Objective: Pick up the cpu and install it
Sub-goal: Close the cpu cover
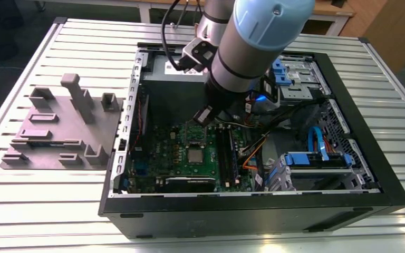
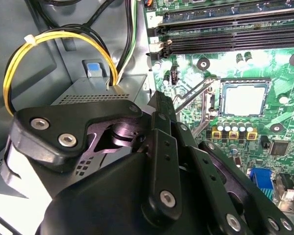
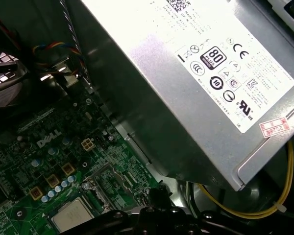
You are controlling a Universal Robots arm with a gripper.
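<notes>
A: Where was the small, flat, square cpu [image 1: 196, 155] w/ the silvery-grey metal top?

B: It lay flat in its socket on the green circuit-board mobo [image 1: 177, 138], approx mid-board in the exterior view. The second wrist view had the cpu [image 2: 244, 99] w/ its top bare. The first wrist view caught the cpu [image 3: 73, 214] at an angle.

A: And right around it?

B: A silver metal socket frame [image 2: 198, 95] stood tilted up at the socket's edge, on the side toward the claw. Long black RAM slots [image 2: 225, 41] ran just beside the socket.

A: State of the black jointed claw [image 2: 159, 100]?

B: Clenched, tips together, not on the cpu. It hung over the mobo near the socket, apart from the chip. In the exterior view the claw [image 1: 204, 118] sat btwn the cpu and the back of the case, under the grey arm w/ the pale-blue cap [image 1: 259, 31].

A: Farther out?

B: A silvery box-shaped PSU [image 3: 186, 73] was close by the claw, w/ a loop of yellow wires [image 2: 17, 63] next to it. The black metal PC case [image 1: 259, 213] lay open on a slatted light-metal table [image 1: 40, 211]. A grey-mauve plastic block w/ upright posts [image 1: 58, 132] sat just beside the case, on the exterior view's left.
</notes>
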